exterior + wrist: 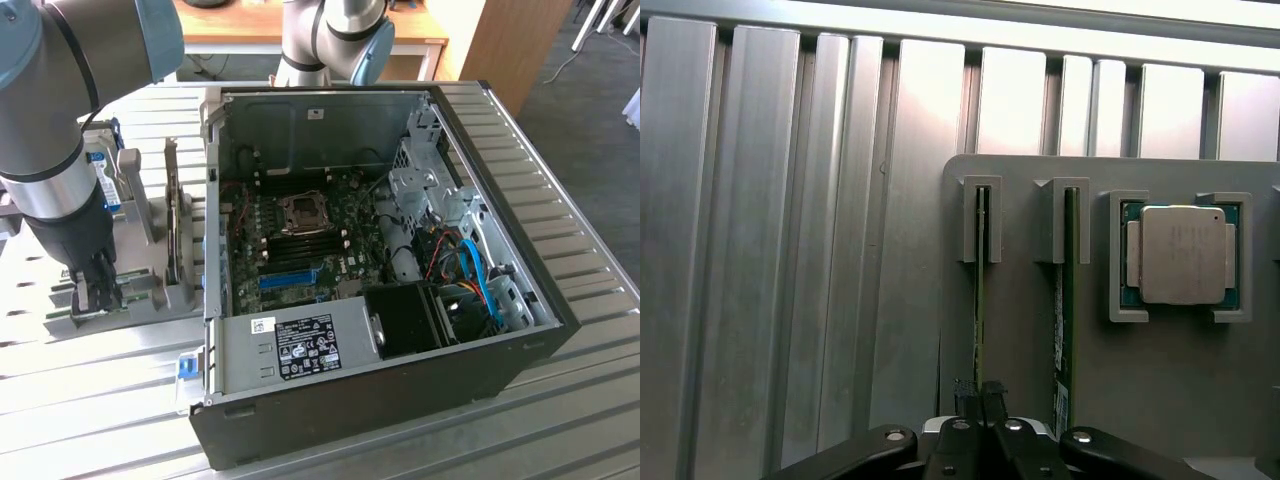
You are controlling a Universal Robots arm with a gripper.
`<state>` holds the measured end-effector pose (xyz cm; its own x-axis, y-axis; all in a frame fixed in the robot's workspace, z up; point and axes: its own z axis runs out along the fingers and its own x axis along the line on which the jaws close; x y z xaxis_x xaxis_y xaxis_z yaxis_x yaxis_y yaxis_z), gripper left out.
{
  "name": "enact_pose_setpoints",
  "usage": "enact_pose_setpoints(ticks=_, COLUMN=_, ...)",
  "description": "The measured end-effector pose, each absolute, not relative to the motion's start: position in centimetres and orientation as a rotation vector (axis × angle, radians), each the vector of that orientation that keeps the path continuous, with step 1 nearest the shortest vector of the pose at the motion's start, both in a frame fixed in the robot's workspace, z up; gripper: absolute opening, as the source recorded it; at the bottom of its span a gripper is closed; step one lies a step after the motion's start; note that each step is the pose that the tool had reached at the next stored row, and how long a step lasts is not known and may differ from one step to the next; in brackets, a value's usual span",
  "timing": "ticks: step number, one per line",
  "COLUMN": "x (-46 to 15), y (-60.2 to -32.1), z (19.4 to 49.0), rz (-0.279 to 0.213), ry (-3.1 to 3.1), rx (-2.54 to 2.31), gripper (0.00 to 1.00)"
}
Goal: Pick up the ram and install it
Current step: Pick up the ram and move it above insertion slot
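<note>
**clamped on the ram in its holder**

my gripper [979,393] is down at the grey holder [1022,325], and in the wrist view my two dark fingertips [965,392] are drawn together with the thin edge of the ram [980,290] pinched between them. i have it clenched. the ram stands on edge in the holder, its far end tucked into a small grey bracket [981,218], so it sits in its slot and has not been lifted out.

just beside it, a second green stick [1061,300] stands on edge in a matching bracket, parallel to mine and apart from my fingers. on the other side of that stick, the square silver processor [1181,255] lies flat in its own corner guides on the same holder.

in the exterior view, my gripper [97,290] reaches straight down onto the holder at the exterior view's left, on the ribbed metal table [570,420]. a blue-labelled hard drive [103,175] stands upright behind my arm. the open computer case [400,400] lies well apart, towards the exterior view's right, with its motherboard [300,240] facing up. whether the board's memory slots are filled i cannot tell.
</note>
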<state>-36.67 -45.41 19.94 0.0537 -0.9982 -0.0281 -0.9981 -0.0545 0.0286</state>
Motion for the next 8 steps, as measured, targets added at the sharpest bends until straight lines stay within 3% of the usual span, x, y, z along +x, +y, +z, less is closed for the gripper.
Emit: enact_pose_setpoints(ticks=8, x=-36.67, y=-45.41, z=19.94, rz=-0.063, ry=-2.159, rx=2.279, gripper=0.12)
